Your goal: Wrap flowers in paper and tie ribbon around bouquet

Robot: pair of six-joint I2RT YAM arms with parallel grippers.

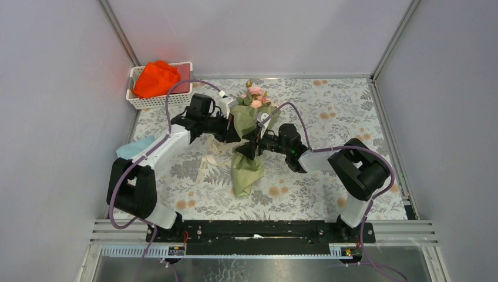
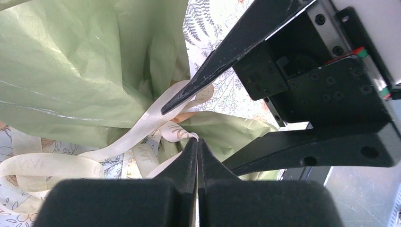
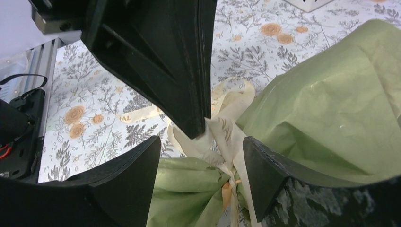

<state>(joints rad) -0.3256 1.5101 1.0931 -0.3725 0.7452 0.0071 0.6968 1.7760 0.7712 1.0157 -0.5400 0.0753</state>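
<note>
The bouquet [image 1: 246, 161] is lying near the middle of the cloth-covered surface [image 1: 335, 117], its pink roses [image 1: 255, 94] pointing toward the far wall and its olive-green paper [image 2: 71, 71] narrowing to a waist; the cream ribbon [image 2: 142, 125] is sitting around that waist, with loose lengths trailing onto the surface on the left side; the left pincer [image 2: 197, 142] is standing closed, its tips appearing to be pinching a fold of ribbon right beside the waist; the right pincer [image 3: 202, 144] is standing open, its jaws straddling the ribbon crossing and gripping nothing. Risks, as judged: the tie is looking slack, so a pull on one strand alone may be dragging the whole bouquet sideways rather than tightening it; the narrow pinch at the tips may be slipping off the flat ribbon; the right jaws, closing here, could be catching paper along with ribbon and tearing the thin sheet; the two pincers are working very near each other, so a collision is possible; any slackening could be letting the paper unroll.
</note>
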